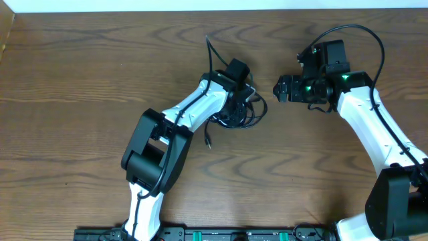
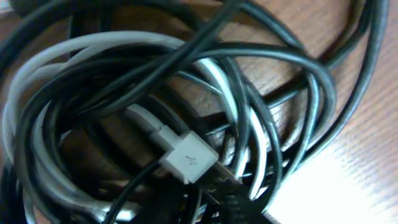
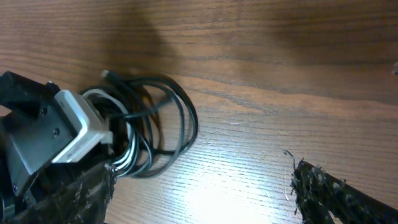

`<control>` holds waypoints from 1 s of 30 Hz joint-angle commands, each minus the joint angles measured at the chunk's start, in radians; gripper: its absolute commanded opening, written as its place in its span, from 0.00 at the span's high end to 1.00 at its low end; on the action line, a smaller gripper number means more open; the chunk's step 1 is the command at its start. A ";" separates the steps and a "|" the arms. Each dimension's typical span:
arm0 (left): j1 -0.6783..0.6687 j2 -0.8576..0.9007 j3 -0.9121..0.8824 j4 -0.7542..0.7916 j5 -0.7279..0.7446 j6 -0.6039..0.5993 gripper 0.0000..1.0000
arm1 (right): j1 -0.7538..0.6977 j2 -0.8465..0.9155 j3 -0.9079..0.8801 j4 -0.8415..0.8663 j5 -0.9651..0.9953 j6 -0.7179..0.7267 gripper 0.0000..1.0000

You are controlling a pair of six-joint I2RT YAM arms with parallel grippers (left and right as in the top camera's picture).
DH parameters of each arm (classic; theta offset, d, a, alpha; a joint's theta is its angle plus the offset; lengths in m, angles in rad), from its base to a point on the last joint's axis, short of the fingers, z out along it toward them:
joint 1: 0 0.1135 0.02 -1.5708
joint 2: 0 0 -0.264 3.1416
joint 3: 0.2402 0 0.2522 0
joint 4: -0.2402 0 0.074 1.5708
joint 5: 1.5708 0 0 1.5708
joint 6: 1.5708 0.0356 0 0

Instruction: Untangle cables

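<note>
The cables lie in one tangled bunch at the table's middle: several black loops with a white cord among them. One black end trails toward the front and another toward the back. My left gripper is pressed down into the bunch. In the left wrist view black loops cross the white cord, its white plug lies uncovered on top, and the dark fingers sit together at the bottom edge among the cords. My right gripper is open and empty, just right of the bunch.
The left arm's wrist camera housing sits over the cables in the right wrist view. The right arm's own thick black cord arcs above its wrist. Bare wooden table surrounds the bunch.
</note>
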 commanded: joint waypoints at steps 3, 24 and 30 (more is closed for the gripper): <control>0.012 -0.010 0.022 -0.021 -0.037 -0.074 0.92 | -0.006 0.004 -0.005 0.001 -0.003 -0.013 0.10; 0.033 -0.429 0.045 -0.019 0.159 -0.328 0.92 | 0.041 0.004 -0.005 0.207 -0.318 -0.013 0.16; 0.033 -0.430 0.045 -0.022 0.177 -0.375 0.92 | 0.079 0.004 -0.005 0.212 -0.345 -0.013 0.28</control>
